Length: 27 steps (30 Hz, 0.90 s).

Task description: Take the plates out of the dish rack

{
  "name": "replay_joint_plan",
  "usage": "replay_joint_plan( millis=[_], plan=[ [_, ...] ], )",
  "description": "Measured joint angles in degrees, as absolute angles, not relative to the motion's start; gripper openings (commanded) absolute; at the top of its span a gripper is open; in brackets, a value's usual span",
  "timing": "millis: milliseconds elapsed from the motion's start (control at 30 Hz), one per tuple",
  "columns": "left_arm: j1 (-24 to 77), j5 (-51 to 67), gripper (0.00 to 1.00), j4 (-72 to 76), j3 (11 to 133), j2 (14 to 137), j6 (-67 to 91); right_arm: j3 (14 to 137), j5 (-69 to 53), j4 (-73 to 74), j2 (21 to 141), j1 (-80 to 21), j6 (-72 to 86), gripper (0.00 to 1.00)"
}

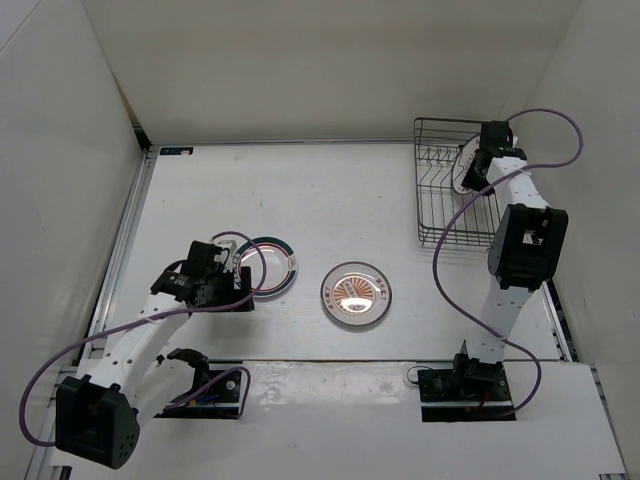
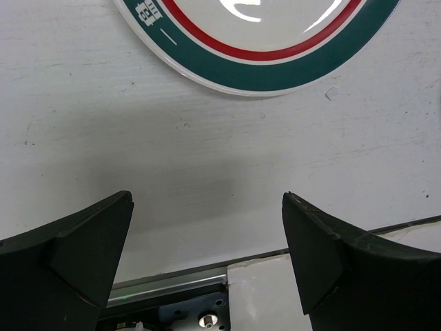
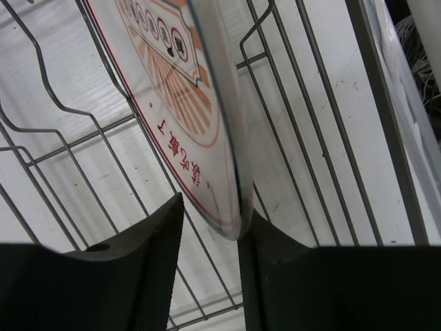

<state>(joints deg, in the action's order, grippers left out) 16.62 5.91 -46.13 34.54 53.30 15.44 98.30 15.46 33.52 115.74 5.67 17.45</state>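
Note:
The black wire dish rack (image 1: 438, 205) stands at the back right. One orange sunburst plate (image 1: 465, 166) stands upright in it. My right gripper (image 1: 480, 163) reaches into the rack. In the right wrist view its jaws (image 3: 215, 207) straddle the lower rim of that plate (image 3: 182, 96); the right finger touches the plate's back and a gap remains at the left finger. The teal-rimmed plate (image 1: 276, 262) and a second sunburst plate (image 1: 355, 293) lie flat on the table. My left gripper (image 1: 240, 273) is open and empty just short of the teal-rimmed plate (image 2: 265, 77).
Rack wires (image 3: 103, 129) and divider prongs surround the right fingers. White walls close in the table at the back and both sides. A metal rail (image 2: 172, 281) and the white base board run along the near edge.

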Motion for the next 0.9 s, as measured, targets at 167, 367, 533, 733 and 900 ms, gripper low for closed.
replay_joint_plan(
  millis=[167,367,533,733,900],
  plan=[
    [16.6,5.7,1.00,-46.5,34.6,53.5,15.2,97.6,15.5,31.9,115.7,5.7,17.8,0.05],
    [16.6,5.4,1.00,-46.5,34.6,53.4,15.2,97.6,15.9,31.2,115.5,5.8,17.6,0.00],
    [16.6,5.3,1.00,-46.5,34.6,53.4,15.0,97.6,16.4,32.9,114.5,5.8,17.8,0.00],
    [16.6,5.4,1.00,-46.5,34.6,53.0,15.0,98.5,19.8,38.5,109.7,5.6,18.5,0.00],
    [16.7,5.4,1.00,-46.5,34.6,53.0,15.0,102.7,21.3,42.2,103.1,5.3,19.8,0.00]
  ],
)
